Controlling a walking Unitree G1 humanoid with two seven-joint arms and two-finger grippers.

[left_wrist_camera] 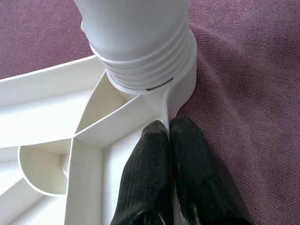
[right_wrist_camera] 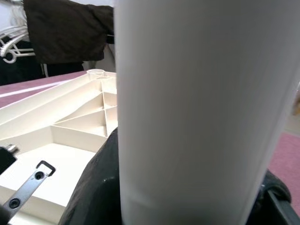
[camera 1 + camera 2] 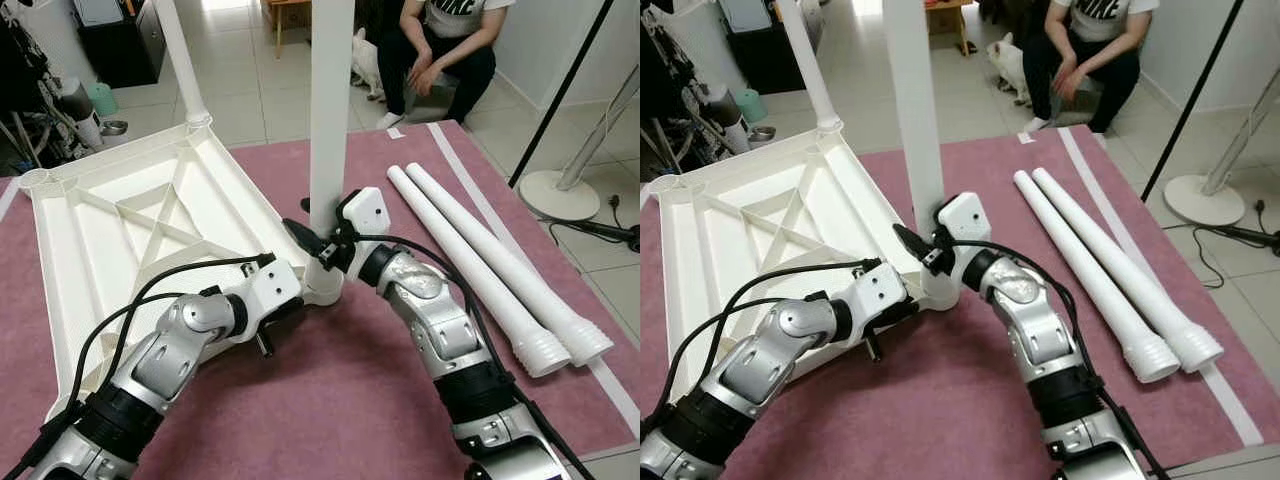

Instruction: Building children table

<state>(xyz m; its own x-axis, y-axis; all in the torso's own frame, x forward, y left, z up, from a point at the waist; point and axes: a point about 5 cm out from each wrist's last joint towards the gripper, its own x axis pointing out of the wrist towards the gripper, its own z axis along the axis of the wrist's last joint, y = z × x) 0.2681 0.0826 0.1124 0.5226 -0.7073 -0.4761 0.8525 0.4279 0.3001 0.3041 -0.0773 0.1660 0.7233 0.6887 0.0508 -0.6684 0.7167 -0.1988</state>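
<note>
Head cameras look down; wrist cameras sit close on the leg point(image 1: 140, 42).

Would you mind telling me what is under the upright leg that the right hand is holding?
The upright leg stands in the corner socket of the upside-down tabletop, its ribbed end partly in. The pink rug lies beneath. The leg's tip inside the socket is hidden.
</note>
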